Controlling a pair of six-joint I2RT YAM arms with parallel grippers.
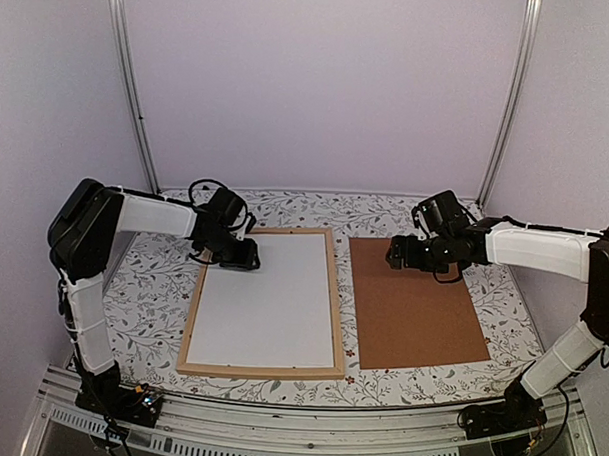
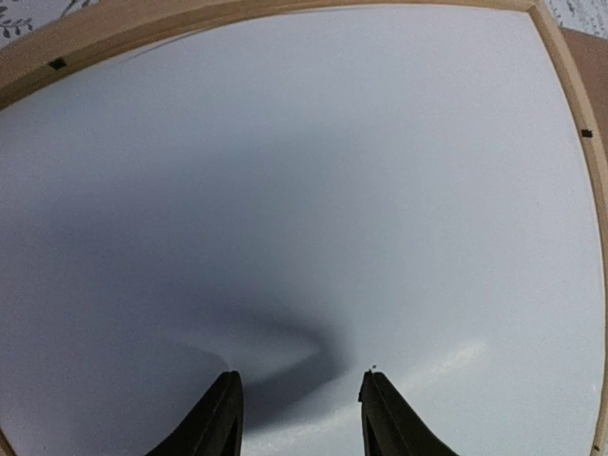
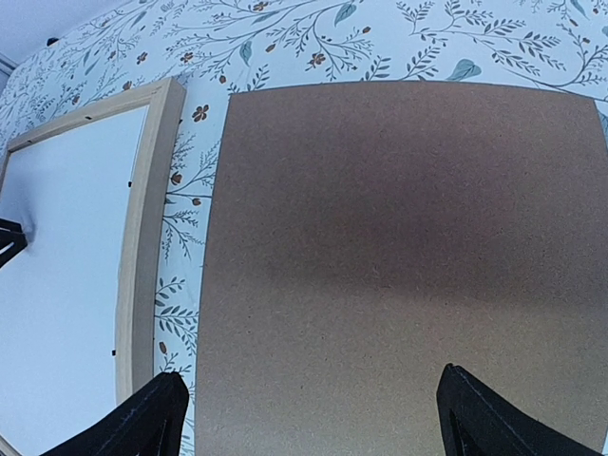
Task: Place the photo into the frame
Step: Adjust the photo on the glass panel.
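I read this as the seating step. A white sheet (image 1: 267, 297) fills the frame (image 1: 261, 370), which lies flat on the desk (image 1: 163, 273). No cat picture shows, so I take the sheet for the photo lying face down, though I cannot confirm that.

The left arm reaches across to the frame's far left corner. The left fingers (image 1: 238, 256) are partly apart with nothing between them, and their tips are down on the sheet, which looks slightly dimpled there.

The right arm stretches inward, its right fingers (image 1: 395, 253) spread wide and empty above the far left corner of the brown board (image 1: 417, 307) beside the frame.

Next I would press the sheet flat inside the rails, then pick up the board by an edge.
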